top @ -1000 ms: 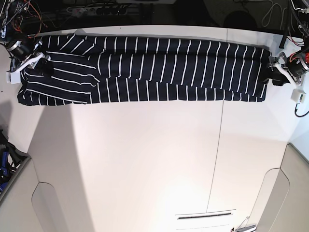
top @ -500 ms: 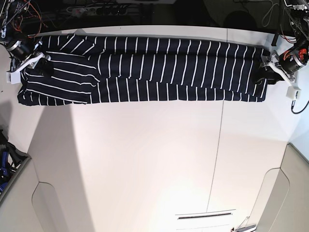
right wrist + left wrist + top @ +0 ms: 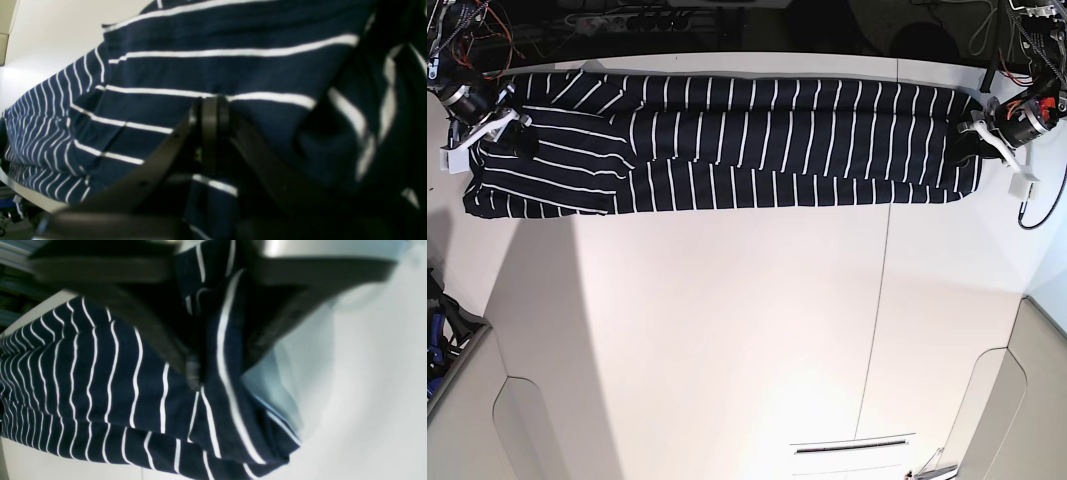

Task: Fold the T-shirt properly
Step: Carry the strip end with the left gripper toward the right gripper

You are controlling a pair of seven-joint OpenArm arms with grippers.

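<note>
The T-shirt (image 3: 727, 145), dark navy with thin white stripes, lies stretched as a long band along the far edge of the white table (image 3: 727, 330). A sleeve part is folded over at its left end. My left gripper (image 3: 967, 140) is at the shirt's right end. In the left wrist view the gripper (image 3: 223, 370) is closing on a raised fold of the T-shirt (image 3: 100, 380). My right gripper (image 3: 519, 142) is at the shirt's left end. In the right wrist view its fingers (image 3: 210, 113) are closed together on the striped T-shirt (image 3: 233, 70).
The table's far edge (image 3: 747, 55) runs just behind the shirt, with cables and dark gear beyond it. A thin seam (image 3: 887, 300) crosses the tabletop. A small white box (image 3: 1025, 185) hangs by the left arm. Dark equipment (image 3: 439, 340) sits off the left side.
My left gripper has moved inward and toward the far edge, and is now closing on the shirt's right end. The right arm has not moved.
</note>
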